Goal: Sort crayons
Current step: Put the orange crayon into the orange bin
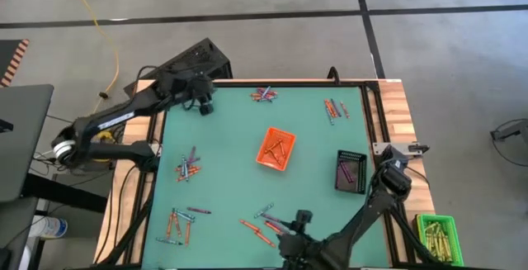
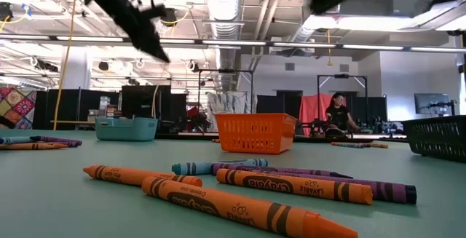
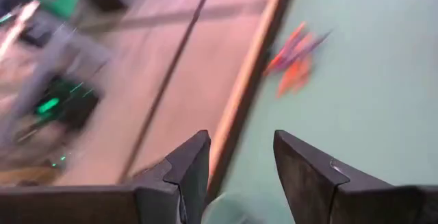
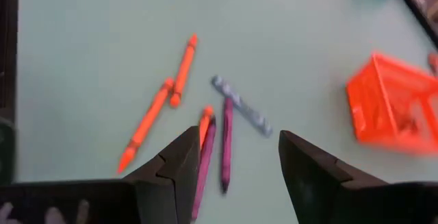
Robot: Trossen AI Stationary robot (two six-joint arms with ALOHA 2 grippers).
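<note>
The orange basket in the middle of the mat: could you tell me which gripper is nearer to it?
The right gripper, open near the mat's front edge by a crayon cluster. The left gripper, also open, hangs at the far left corner, farther from the orange basket.

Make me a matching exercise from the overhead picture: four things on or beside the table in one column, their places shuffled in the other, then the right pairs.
Things:
1. orange basket
2. black basket
3. green basket
4. left gripper

Places:
A. off the mat, past the table's right edge, near corner
B. over the mat's far left corner
C. near the middle of the green mat
D. at the mat's right edge

Pairs: 1-C, 2-D, 3-A, 4-B
</note>
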